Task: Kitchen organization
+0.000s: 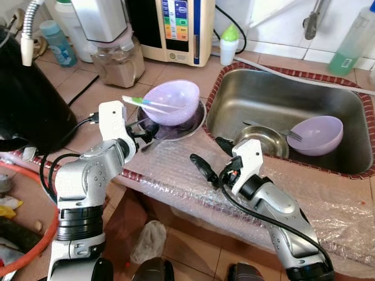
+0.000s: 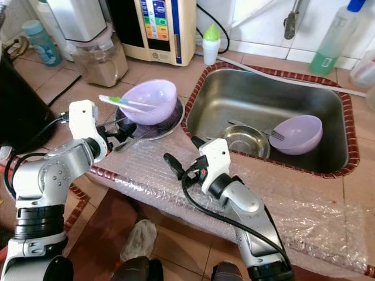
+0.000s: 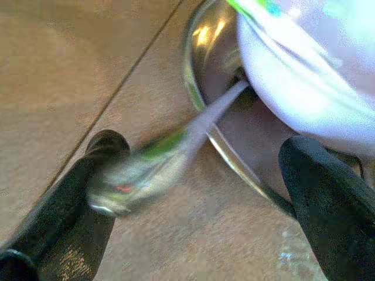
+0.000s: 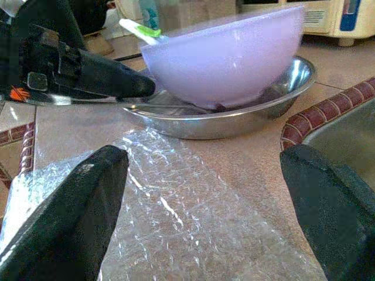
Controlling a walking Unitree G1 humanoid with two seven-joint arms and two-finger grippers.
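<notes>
A purple bowl (image 1: 171, 101) stands in a steel plate (image 1: 190, 124) on the tiled counter, with a white and green utensil (image 1: 143, 104) lying across its rim. My left gripper (image 1: 146, 132) is open at the plate's left edge. In the left wrist view a blurred silvery utensil (image 3: 176, 140) with a green mark lies between its fingers, its tip reaching under the bowl (image 3: 304, 76). My right gripper (image 1: 211, 155) is open and empty above the bubble wrap (image 1: 176, 175), facing the plate (image 4: 234, 120). A second purple bowl (image 1: 319, 134), a fork (image 1: 290, 133) and a steel dish (image 1: 263, 140) lie in the sink (image 1: 275, 93).
A blender jar (image 1: 117, 58), a microwave oven (image 1: 176, 26) and a green-capped bottle (image 1: 228, 44) line the back of the counter. A black appliance (image 1: 29, 99) stands at the left. A green soap bottle (image 1: 351, 41) is behind the sink.
</notes>
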